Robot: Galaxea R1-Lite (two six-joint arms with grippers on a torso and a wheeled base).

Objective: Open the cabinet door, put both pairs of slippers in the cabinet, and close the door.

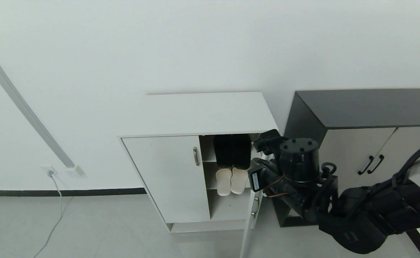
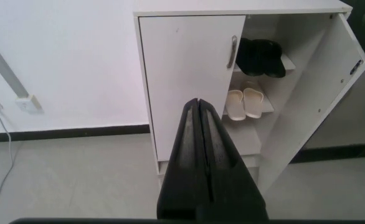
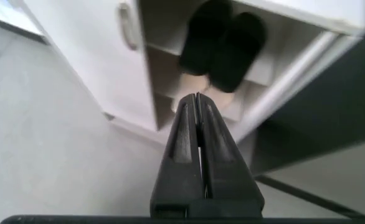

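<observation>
black slippers (image 3: 223,53) lie in the cabinet (image 3: 76,56) beyond the closed right gripper (image 3: 199,98).

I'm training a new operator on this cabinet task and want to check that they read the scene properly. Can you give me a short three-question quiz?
1. True or false: the black slippers sit on the shelf above the white slippers.
2. Which side of the cabinet is open? A) left B) right C) both
3. Fill in: with both pairs inside, the step left is to ____ the door.
Key: 1 true; 2 B; 3 close.
</observation>
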